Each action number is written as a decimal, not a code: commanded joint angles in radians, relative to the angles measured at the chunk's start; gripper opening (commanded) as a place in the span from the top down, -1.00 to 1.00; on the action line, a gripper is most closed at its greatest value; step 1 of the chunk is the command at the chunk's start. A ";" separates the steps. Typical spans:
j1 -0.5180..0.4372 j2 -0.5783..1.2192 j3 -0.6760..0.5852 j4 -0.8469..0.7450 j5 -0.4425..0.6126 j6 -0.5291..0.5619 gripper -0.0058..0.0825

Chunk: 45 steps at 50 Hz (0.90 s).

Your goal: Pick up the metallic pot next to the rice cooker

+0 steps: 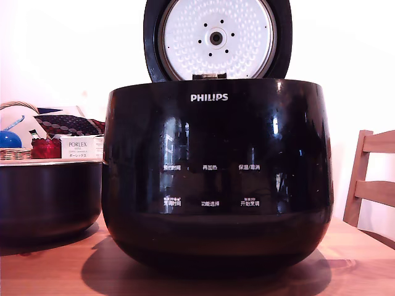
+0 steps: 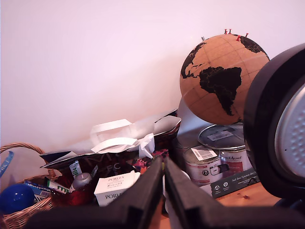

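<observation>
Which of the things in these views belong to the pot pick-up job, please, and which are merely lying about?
Belonging to the job:
- metallic pot, at the exterior view's left
- rice cooker, lid up
- claw, fingers together, holding nothing

Lying about:
- cork globe
- wicker basket with a blue ball
- white PORLEX box
- paper bag
- tins
- wooden chair

I read PHILIPS in white on the cooker (image 1: 216,179), upper centre of the exterior view (Chinese button labels sit below it), and PORLEX on a white box (image 1: 81,148) at left.
</observation>
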 commanded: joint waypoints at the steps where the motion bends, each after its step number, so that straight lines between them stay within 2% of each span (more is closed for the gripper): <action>1: 0.028 0.011 0.216 -0.358 0.119 0.080 0.92; 12: 0.028 0.039 0.311 -0.498 0.155 0.114 0.92; 21: 0.028 0.104 0.428 -0.693 0.246 0.270 0.92; 22: 0.028 0.116 0.441 -0.719 0.258 0.338 0.92; 27: 0.028 0.171 0.505 -0.851 0.287 0.457 0.92; 29: 0.028 0.196 0.532 -0.905 0.297 0.469 0.92; 31: 0.028 0.219 0.556 -0.963 0.302 0.541 0.92; 39: 0.027 0.314 0.629 -1.195 0.301 0.630 0.92; 45: 0.027 0.381 0.659 -1.304 0.297 0.632 0.92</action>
